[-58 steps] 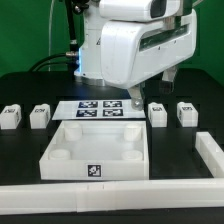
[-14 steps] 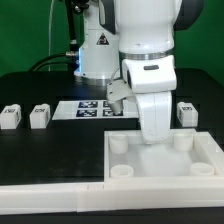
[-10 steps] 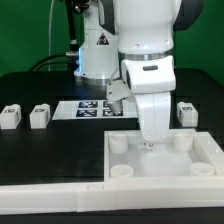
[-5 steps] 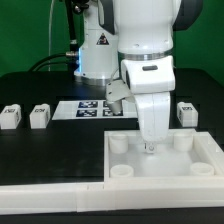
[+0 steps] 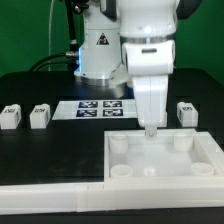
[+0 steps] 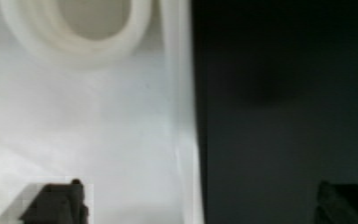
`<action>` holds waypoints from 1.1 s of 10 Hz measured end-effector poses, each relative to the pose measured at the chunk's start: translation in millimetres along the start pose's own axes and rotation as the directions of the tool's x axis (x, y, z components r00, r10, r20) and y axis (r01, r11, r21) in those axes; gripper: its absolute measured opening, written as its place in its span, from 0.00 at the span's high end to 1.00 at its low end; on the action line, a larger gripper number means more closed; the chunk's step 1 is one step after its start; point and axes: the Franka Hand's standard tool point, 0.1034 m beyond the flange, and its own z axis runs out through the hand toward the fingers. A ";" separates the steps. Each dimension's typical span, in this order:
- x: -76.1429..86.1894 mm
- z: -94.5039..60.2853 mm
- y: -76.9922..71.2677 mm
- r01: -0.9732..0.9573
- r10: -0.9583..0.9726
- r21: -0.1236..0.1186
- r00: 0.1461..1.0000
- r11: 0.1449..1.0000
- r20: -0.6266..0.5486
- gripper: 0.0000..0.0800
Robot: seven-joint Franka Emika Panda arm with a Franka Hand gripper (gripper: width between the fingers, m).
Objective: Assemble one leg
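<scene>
The white tray-like top (image 5: pixel 162 176) lies at the front on the exterior view's right, round sockets in its corners. My gripper (image 5: pixel 150 130) hangs over the tray's far wall, open and empty. In the wrist view my gripper (image 6: pixel 197 205) has its dark fingers (image 6: pixel 51 202) spread wide over the tray's edge (image 6: pixel 158 140), with one round socket (image 6: pixel 87 25) in sight. Three legs show: two (image 5: pixel 10 117) (image 5: pixel 39 117) at the exterior view's left and one (image 5: pixel 186 112) at its right. The arm may hide a fourth.
The marker board (image 5: pixel 97 108) lies behind the tray, partly behind the arm. A long white bar (image 5: pixel 50 197) runs along the front edge, meeting the tray's corner. The table is black (image 6: pixel 282 100).
The tray has shifted from the middle to the exterior view's right since the earliest frame. Over the last second my gripper rose from inside the tray and moved back to its far wall.
</scene>
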 end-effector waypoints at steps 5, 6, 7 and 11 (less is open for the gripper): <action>24.9 -1.1 -23.2 -0.432 0.432 0.012 0.902 0.902 -0.011 0.19; 27.1 -1.4 -24.3 -0.574 0.575 0.015 0.818 0.818 -0.010 0.19; 30.8 -0.9 -26.5 -0.633 0.634 0.018 0.774 0.774 -0.009 0.19; 62.7 1.3 -58.8 -0.942 0.943 0.036 0.334 0.333 0.015 0.19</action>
